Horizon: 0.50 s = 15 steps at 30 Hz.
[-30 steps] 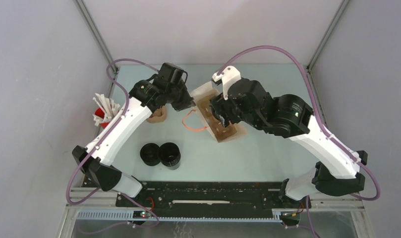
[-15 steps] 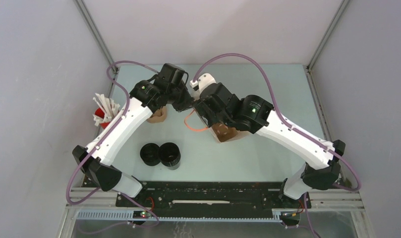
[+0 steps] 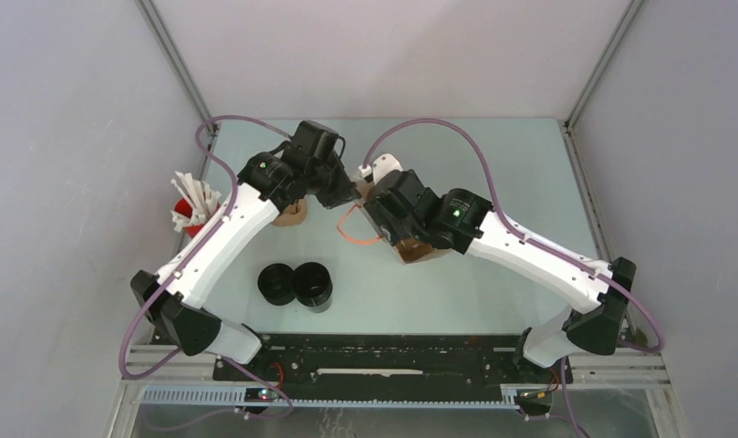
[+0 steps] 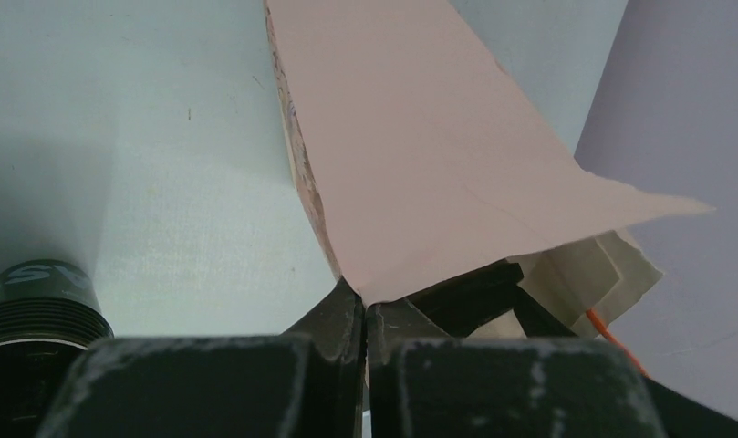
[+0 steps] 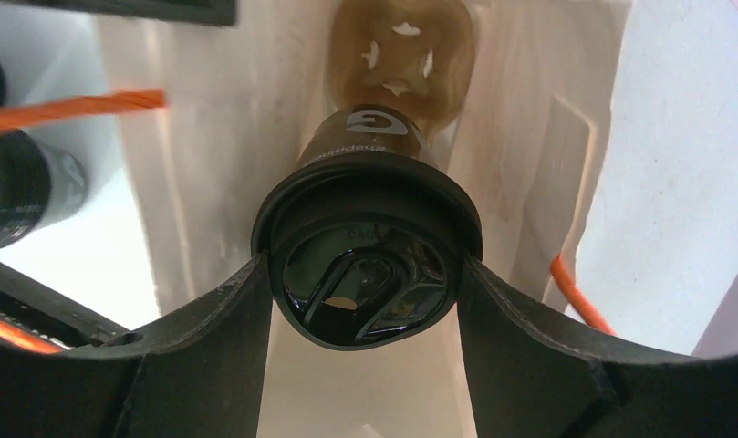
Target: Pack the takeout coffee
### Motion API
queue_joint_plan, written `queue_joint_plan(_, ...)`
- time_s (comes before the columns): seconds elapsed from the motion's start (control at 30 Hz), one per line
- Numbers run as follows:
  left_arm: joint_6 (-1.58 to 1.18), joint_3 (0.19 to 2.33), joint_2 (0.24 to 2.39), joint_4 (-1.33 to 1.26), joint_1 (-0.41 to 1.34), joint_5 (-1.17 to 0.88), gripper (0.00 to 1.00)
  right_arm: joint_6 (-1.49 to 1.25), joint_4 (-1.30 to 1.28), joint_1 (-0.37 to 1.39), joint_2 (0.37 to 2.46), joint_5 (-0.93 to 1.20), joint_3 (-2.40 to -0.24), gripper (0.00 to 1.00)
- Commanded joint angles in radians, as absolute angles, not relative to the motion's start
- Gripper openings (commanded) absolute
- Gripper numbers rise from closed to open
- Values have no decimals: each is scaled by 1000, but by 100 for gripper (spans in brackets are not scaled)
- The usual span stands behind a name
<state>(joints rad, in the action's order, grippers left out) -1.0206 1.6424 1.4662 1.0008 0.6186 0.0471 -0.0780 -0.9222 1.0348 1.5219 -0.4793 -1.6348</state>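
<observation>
Mid-table (image 3: 493, 283), pinches the rim of the pink paper bag (image 4: 420, 155) in the left gripper (image 4: 365, 315), jaws closed tight on the paper. Inside the bag, in line with a socket of the brown pulp carrier (image 5: 401, 64), holds the takeout coffee (image 5: 365, 155) in the right gripper (image 5: 365, 301), jaws clamped on both sides of the black lid. Near left, well apart from the bag, shows a second black cup (image 3: 313, 285) beside a third black cup (image 3: 276, 283); farther left, a red cup (image 3: 184, 217) of white sticks.
</observation>
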Motion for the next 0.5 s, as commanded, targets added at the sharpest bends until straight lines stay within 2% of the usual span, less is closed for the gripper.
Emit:
queue_joint_plan(0.0, -1025, 1563, 1391, 906, 608, 28, 0, -75, -758, 1005, 1443, -484, -1562, 0)
queue_joint_plan(0.27, -1009, 1518, 1365, 880, 606, 8, 0, -42, -629, 985, 1530, -447, -1565, 0)
queue_joint_plan(0.47, -990, 1498, 1332, 876, 606, 44, 0, -30, -677, 985, 1520, -420, -1529, 0)
